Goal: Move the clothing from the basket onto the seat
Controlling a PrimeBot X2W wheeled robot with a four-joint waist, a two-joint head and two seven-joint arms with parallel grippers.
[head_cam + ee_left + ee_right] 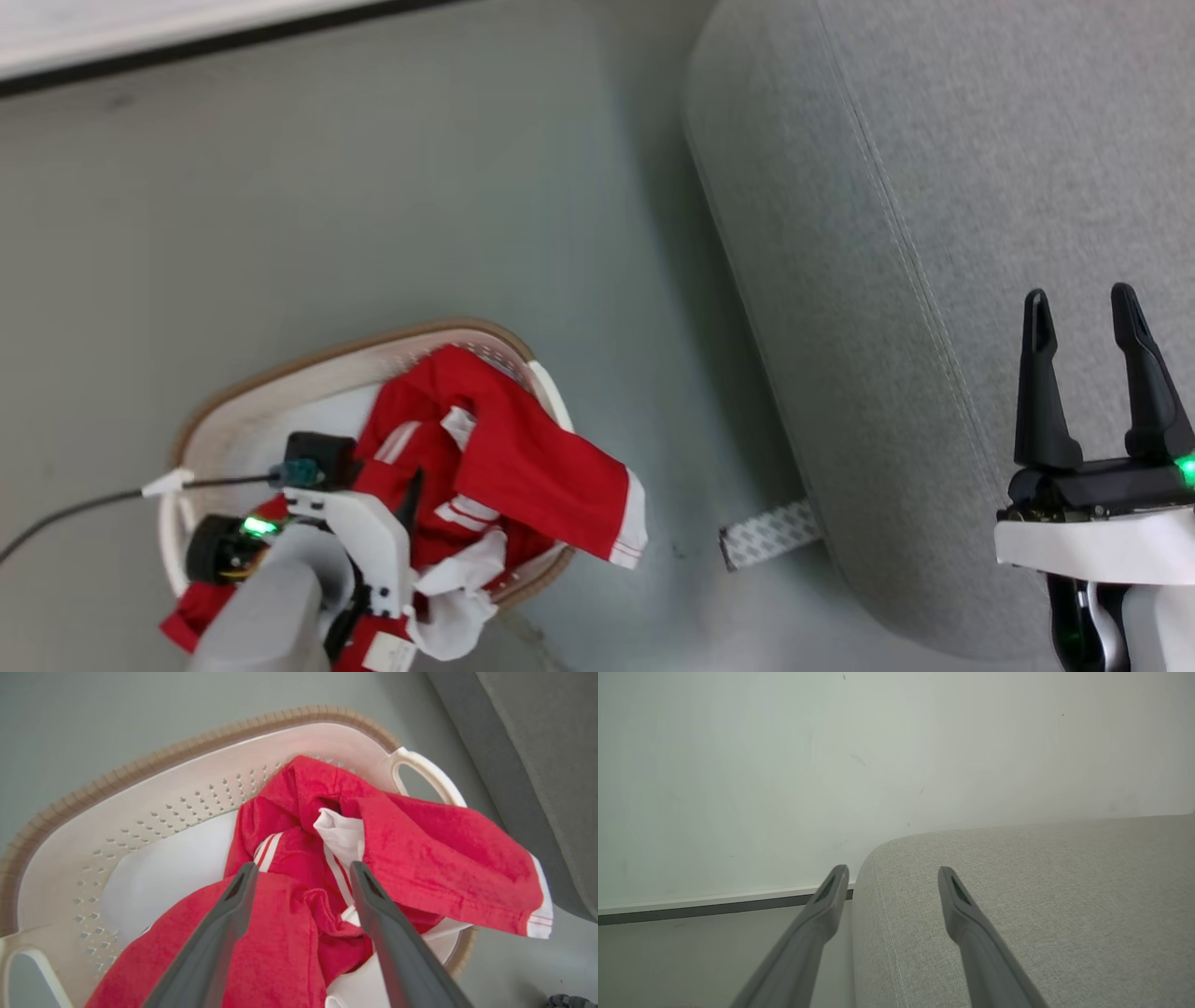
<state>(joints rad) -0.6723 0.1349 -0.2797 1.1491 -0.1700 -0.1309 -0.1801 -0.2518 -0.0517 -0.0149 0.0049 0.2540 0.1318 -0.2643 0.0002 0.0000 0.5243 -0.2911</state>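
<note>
Left gripper [303,868], jaws apart and empty, hovers close over the clothing [280,952] heaped in the basket [154,798]. Recommended: lower onto the raised central fold, close fully, lift vertically. Top garment [444,858] has its long axis running toward the seat [934,233], striped hem [539,914] overhanging the basket. Right gripper [1080,299]: apart.

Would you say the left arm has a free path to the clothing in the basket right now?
Probably yes: the left gripper hangs open over the clothing, which lies heaped in the basket with nothing covering it.
</note>
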